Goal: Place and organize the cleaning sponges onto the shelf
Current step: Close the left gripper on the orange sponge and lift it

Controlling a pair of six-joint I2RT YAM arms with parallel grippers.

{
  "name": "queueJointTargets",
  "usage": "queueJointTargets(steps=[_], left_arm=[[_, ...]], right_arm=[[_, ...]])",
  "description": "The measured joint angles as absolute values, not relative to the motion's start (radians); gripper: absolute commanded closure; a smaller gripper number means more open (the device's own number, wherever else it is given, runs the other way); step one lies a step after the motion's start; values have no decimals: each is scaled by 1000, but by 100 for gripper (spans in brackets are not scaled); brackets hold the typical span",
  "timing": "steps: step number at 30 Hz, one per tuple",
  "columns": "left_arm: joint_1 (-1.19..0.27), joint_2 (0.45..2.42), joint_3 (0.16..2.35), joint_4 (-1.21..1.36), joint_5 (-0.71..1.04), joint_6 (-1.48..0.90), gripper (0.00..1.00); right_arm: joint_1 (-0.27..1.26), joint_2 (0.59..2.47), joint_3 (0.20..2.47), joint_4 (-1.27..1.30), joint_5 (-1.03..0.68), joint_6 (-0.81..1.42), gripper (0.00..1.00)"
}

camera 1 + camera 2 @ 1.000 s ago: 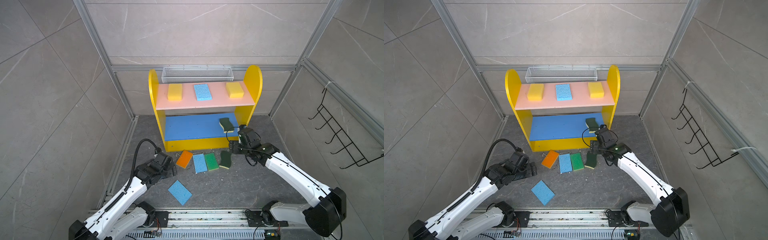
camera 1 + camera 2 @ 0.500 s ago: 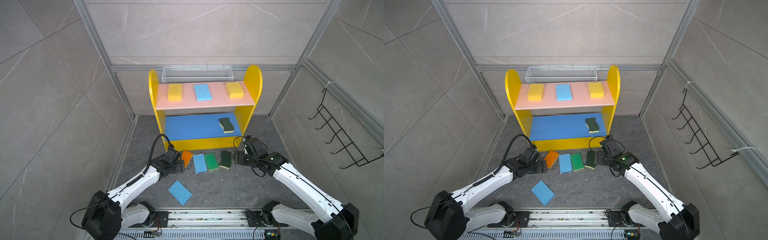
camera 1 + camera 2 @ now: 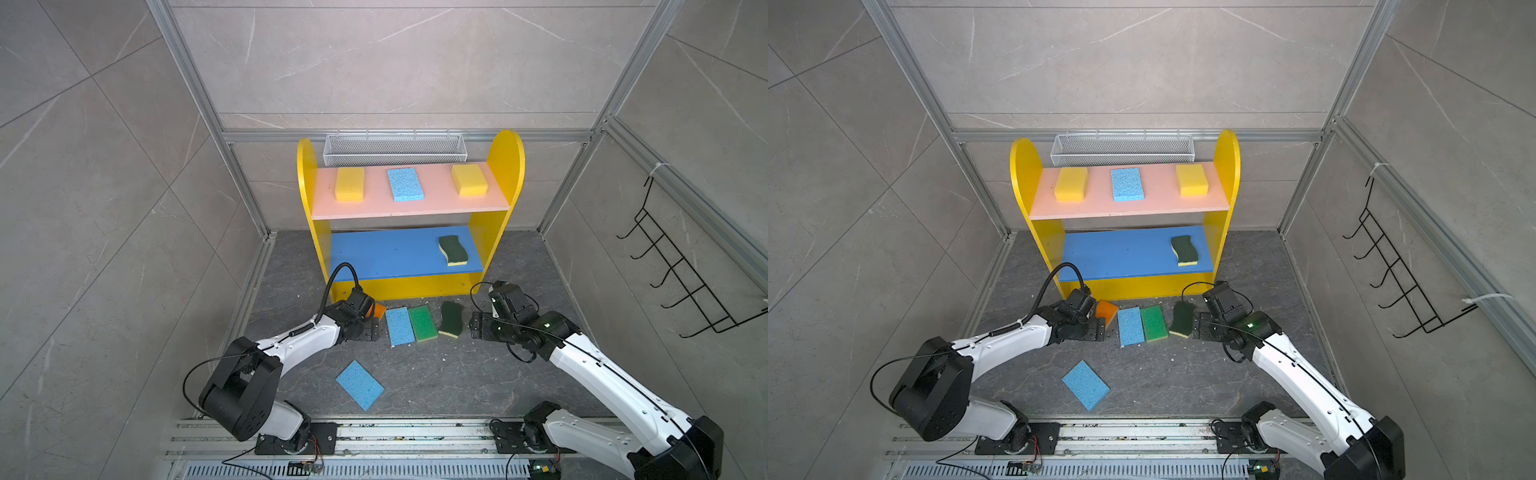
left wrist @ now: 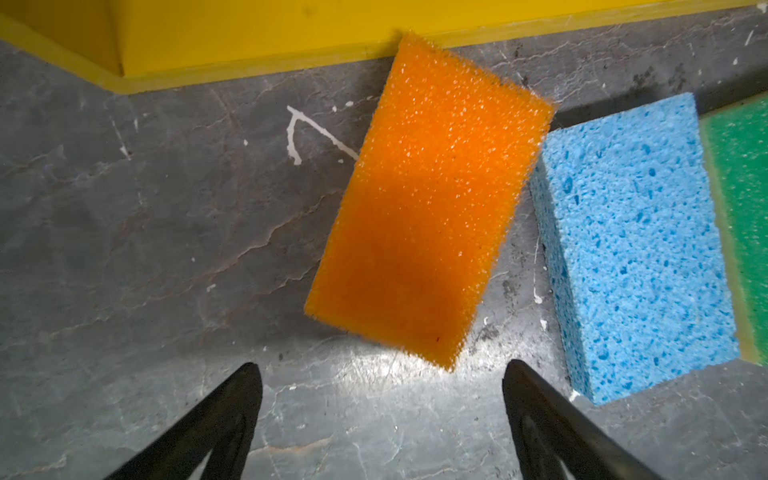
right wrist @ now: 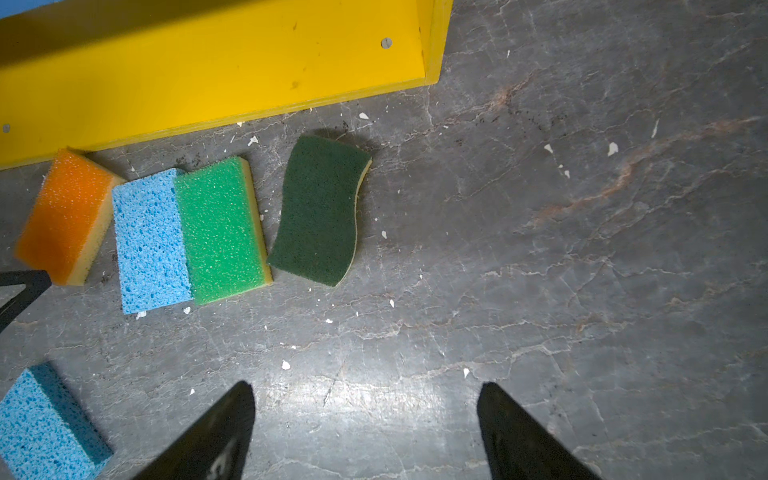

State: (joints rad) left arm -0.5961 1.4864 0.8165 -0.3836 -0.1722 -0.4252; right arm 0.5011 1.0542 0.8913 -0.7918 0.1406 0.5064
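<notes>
Sponges lie partly on the shelf and partly on the dark stone floor in front of it.

Both top views take in the whole scene, while each wrist view shows only a patch of floor. In the left wrist view, the left gripper is spread wide and empty. Its black fingertips stop just short of the orange sponge, which lies aslant with one corner at the shelf's yellow base. In a top view the gripper covers most of that sponge.

In the right wrist view, the right gripper is likewise spread and holds nothing. It is over bare floor, near the wavy dark green sponge but apart from it. This view shows the yellow bottom layer of the bright green sponge, which touches the light blue sponge beside it. The lone light blue sponge lies well apart from that row, nearer the arm bases.

The pink upper board holds the left yellow sponge, the middle light blue sponge and the right yellow sponge, spaced apart. The blue middle board holds the second wavy dark green sponge at its right end. A white mesh basket hangs behind the shelf top.
</notes>
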Motion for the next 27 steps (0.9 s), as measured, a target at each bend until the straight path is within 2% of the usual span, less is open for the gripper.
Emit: queueJointTargets(steps=[15, 27], left_arm=[[-596, 1645, 926, -377, -204, -329, 5], [-596, 1703, 944, -370, -207, -320, 8]], right_arm=[[501, 1053, 877, -797, 141, 517, 14], [501, 1032, 876, -813, 144, 525, 14]])
